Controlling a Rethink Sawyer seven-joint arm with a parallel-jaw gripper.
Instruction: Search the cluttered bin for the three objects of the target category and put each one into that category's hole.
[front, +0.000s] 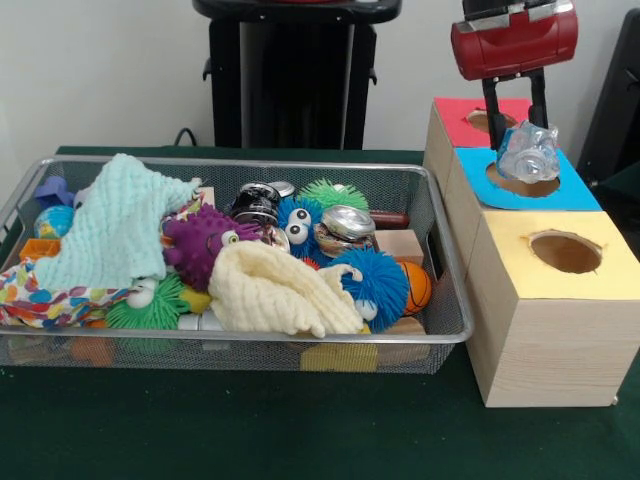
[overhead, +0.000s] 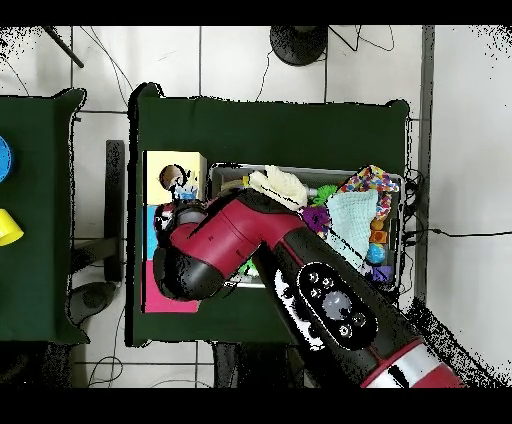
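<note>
I see the gripper above the middle box, its jaws either side of the bottle, which sits over that box's hole. Behind the jaws stands another box; in front, a third. Left of the jaws in the front view lies the bin, toys and cloths heaped inside.

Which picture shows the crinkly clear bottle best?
The front view: the clear bottle sits plainly in the tool, right above the blue box's hole. In the overhead view the red arm covers much of it, so I can pick out only part of it there.
</note>
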